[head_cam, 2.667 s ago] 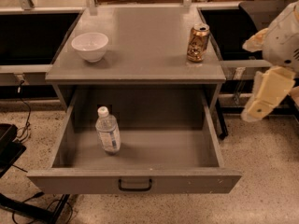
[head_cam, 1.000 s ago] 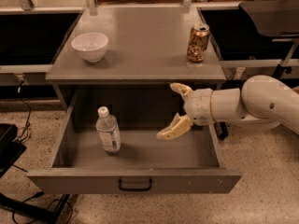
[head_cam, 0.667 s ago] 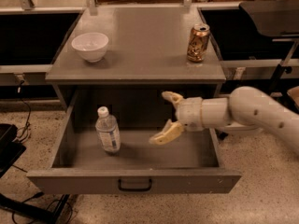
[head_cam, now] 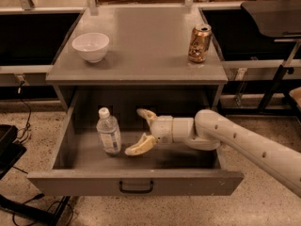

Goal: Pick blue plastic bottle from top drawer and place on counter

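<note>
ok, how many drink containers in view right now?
2. The blue plastic bottle stands upright in the top drawer, left side; the can stands on the counter, right side. The hand, open, is in the drawer just right of the bottle. No others visible.

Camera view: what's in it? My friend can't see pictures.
A robot arm's open pincer reaches into the open top drawer, beside an upright plastic water bottle. On the counter above sit a white bowl and a gold-brown can.
</note>
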`<action>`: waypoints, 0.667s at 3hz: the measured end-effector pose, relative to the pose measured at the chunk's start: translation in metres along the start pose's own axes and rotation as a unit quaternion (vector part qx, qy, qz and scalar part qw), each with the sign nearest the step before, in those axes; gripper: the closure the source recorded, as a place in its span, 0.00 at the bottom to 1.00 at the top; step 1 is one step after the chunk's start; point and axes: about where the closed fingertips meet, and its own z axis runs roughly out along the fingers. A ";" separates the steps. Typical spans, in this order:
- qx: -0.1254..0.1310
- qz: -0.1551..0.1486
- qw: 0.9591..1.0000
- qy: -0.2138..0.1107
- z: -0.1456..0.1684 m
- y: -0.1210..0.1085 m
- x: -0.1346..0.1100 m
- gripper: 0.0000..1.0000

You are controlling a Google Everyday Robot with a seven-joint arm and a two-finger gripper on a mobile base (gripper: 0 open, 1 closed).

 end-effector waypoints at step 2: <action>-0.014 -0.036 0.999 0.003 0.037 0.020 -0.025 0.00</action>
